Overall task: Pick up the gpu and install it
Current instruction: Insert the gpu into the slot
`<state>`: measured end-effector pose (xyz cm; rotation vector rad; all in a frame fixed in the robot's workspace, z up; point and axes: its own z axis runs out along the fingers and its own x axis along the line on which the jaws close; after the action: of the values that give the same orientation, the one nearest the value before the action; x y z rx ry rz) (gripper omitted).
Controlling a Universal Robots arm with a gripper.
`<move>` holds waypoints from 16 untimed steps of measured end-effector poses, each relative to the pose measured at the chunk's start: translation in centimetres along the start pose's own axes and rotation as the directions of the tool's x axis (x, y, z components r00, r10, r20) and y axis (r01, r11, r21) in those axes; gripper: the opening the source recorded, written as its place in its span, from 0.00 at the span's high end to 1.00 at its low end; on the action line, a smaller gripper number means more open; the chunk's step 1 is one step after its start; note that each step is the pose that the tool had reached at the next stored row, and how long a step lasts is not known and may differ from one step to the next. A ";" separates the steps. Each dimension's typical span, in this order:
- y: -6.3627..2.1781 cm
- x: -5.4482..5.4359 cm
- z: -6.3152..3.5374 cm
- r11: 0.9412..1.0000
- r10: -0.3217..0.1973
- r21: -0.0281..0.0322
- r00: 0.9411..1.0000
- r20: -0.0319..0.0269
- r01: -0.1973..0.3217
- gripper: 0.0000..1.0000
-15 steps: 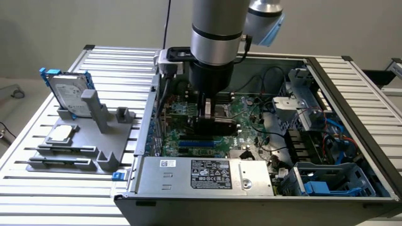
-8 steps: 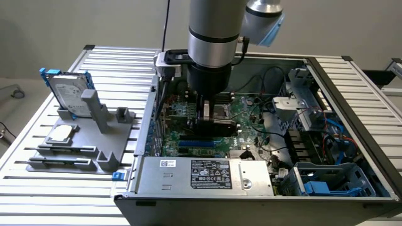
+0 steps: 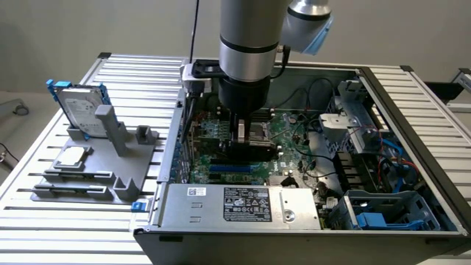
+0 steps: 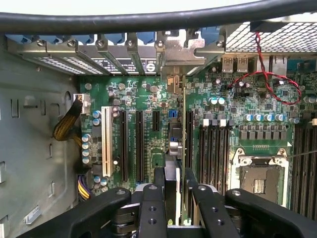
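The gpu (image 4: 178, 139) is clamped edge-on between the 2 fingers of the gripper (image 4: 176, 208), upright over a slot of the motherboard (image 4: 148, 94), so that its bracket is lined up with the computer case's (image 4: 29, 148) rear edge.

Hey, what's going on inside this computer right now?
A robot arm reaches down into an open computer case. Its gripper is shut on the gpu, holding the card on edge at a slot on the motherboard, bracket end toward the case's rear. Whether it is fully seated can't be told.
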<state>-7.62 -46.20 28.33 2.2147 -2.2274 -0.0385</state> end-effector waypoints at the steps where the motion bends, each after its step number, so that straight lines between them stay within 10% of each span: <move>1: 0.00 0.0 0.03 1.000 0.000 0.000 1.000 0.000 0.000 0.74; 16: 0.33 0.0 0.64 1.000 0.000 0.000 1.000 0.000 0.000 0.74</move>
<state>-7.96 -46.20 27.70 2.2145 -2.2272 -0.0386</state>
